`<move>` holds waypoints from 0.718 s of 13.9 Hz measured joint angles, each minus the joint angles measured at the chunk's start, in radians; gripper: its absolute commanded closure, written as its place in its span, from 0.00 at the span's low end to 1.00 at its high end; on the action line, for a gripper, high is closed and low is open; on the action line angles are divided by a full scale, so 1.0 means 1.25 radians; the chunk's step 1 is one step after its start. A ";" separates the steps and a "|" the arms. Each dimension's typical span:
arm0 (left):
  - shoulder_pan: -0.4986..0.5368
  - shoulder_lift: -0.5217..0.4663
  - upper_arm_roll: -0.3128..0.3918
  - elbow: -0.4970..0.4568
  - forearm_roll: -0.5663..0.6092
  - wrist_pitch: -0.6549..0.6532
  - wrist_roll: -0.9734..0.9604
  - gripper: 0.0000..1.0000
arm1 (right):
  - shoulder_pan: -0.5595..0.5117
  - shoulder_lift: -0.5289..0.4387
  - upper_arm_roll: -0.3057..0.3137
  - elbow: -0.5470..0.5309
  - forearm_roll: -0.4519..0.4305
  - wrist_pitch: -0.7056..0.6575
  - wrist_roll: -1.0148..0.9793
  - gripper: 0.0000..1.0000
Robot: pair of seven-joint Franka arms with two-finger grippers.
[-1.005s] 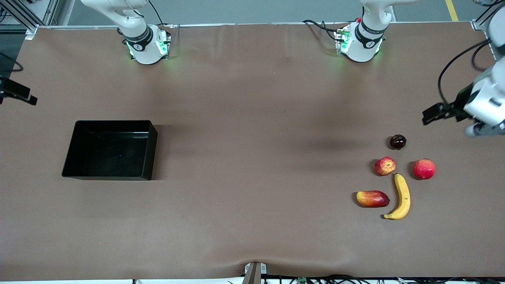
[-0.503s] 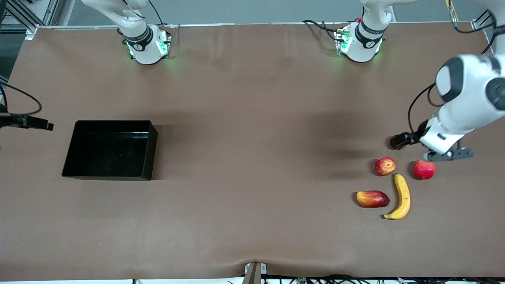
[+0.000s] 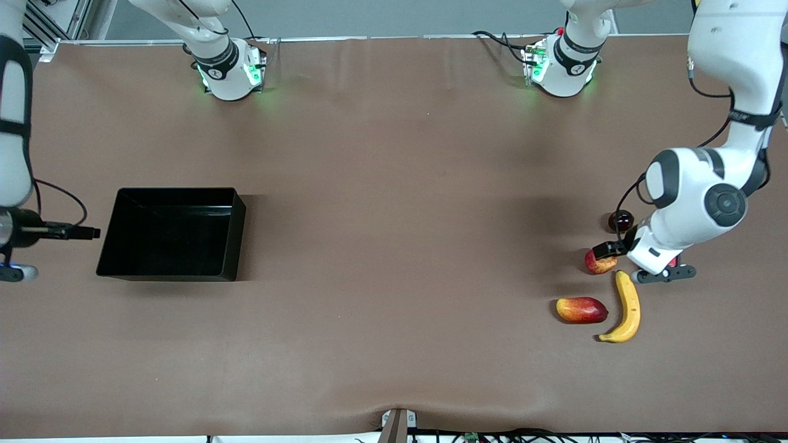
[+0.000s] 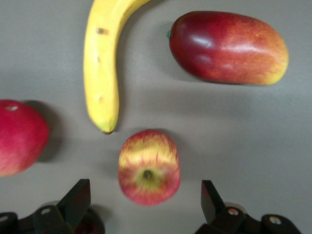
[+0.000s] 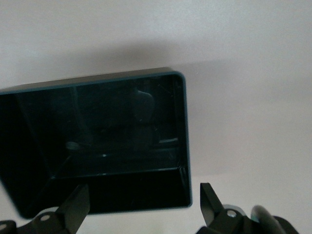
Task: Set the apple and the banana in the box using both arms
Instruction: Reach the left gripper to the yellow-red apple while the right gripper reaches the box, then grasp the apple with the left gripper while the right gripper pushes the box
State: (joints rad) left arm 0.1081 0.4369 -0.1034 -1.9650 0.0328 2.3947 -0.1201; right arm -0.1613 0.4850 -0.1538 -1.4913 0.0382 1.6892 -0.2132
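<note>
The apple (image 3: 598, 264) lies at the left arm's end of the table, partly hidden under the left hand. In the left wrist view the apple (image 4: 148, 165) sits just ahead of the open fingertips. My left gripper (image 3: 641, 257) hangs open and empty over it (image 4: 145, 199). The banana (image 3: 628, 306) lies nearer the camera than the apple and shows in the left wrist view (image 4: 102, 63). The black box (image 3: 237, 212) stands empty toward the right arm's end. My right gripper (image 3: 17, 251) is open and empty over the table beside the box (image 5: 185, 126), as the right wrist view (image 5: 144, 202) shows.
A red-yellow mango-like fruit (image 3: 581, 309) (image 4: 226, 46) lies beside the banana. A red-pink round fruit (image 4: 19, 136) lies beside the apple, hidden under the left hand in the front view. A small dark fruit (image 3: 620, 219) lies farther from the camera.
The left arm has swung in from the table's end and come down over the apple. The right arm has moved in toward the box.
</note>
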 measured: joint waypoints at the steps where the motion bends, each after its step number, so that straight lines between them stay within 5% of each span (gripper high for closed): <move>1: -0.001 0.015 -0.001 0.002 0.000 0.015 0.000 0.00 | -0.012 0.016 0.000 -0.012 0.000 0.031 -0.022 0.00; 3: -0.002 0.037 -0.002 0.003 0.000 0.032 0.000 0.00 | -0.037 0.029 -0.001 -0.073 0.001 0.128 -0.069 0.00; 4: -0.002 0.042 -0.002 0.003 0.000 0.034 0.000 0.07 | -0.050 0.030 -0.001 -0.112 0.001 0.173 -0.087 0.09; 7: -0.002 0.050 -0.002 0.003 0.000 0.034 0.000 0.38 | -0.071 0.031 0.000 -0.218 0.002 0.278 -0.110 0.66; 10: -0.002 0.057 -0.001 0.004 0.001 0.034 0.000 0.92 | -0.071 0.031 0.006 -0.261 0.031 0.289 -0.134 1.00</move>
State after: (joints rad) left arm 0.1057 0.5081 -0.1048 -1.9600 0.0337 2.4369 -0.1201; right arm -0.2505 0.5241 -0.1466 -1.8178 0.0766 2.0500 -0.3812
